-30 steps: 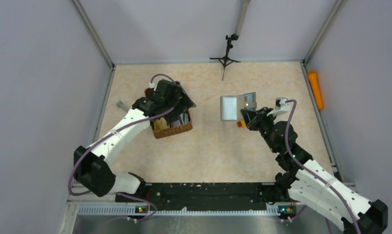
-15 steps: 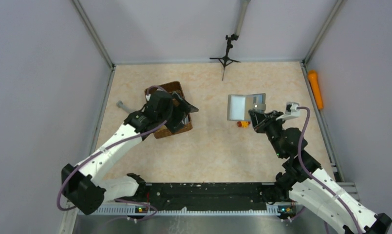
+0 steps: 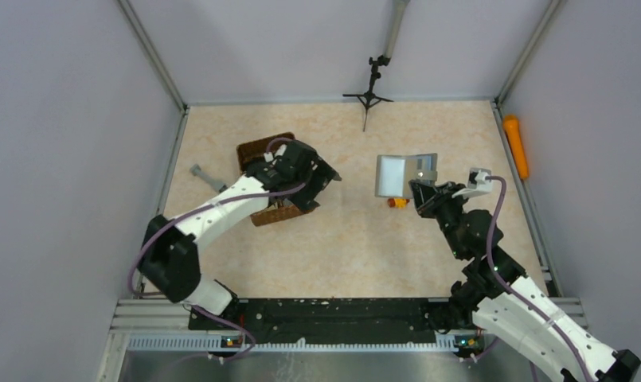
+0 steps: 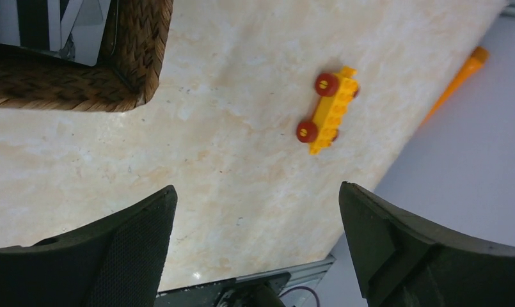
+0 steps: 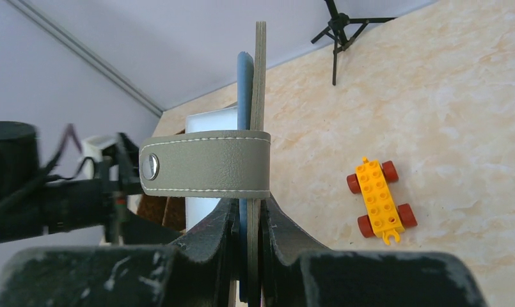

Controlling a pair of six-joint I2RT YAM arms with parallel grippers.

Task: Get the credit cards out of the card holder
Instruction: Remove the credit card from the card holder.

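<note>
Right wrist: the card holder (image 5: 206, 165) is clamped by the right gripper (image 5: 247, 214) near a toy brick (image 5: 379, 198); the left gripper (image 4: 256, 192) is spread wide, empty, beside the basket (image 4: 133, 57).

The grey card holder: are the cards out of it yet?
Done: the flat grey folding card holder is picked up and open. In hand: the right gripper is shut on its edge, holding it upright; the left gripper hangs open and empty beside the brown wicker basket. Left: no credit cards clearly show outside it, so pulling them out seems yet to come.
</note>
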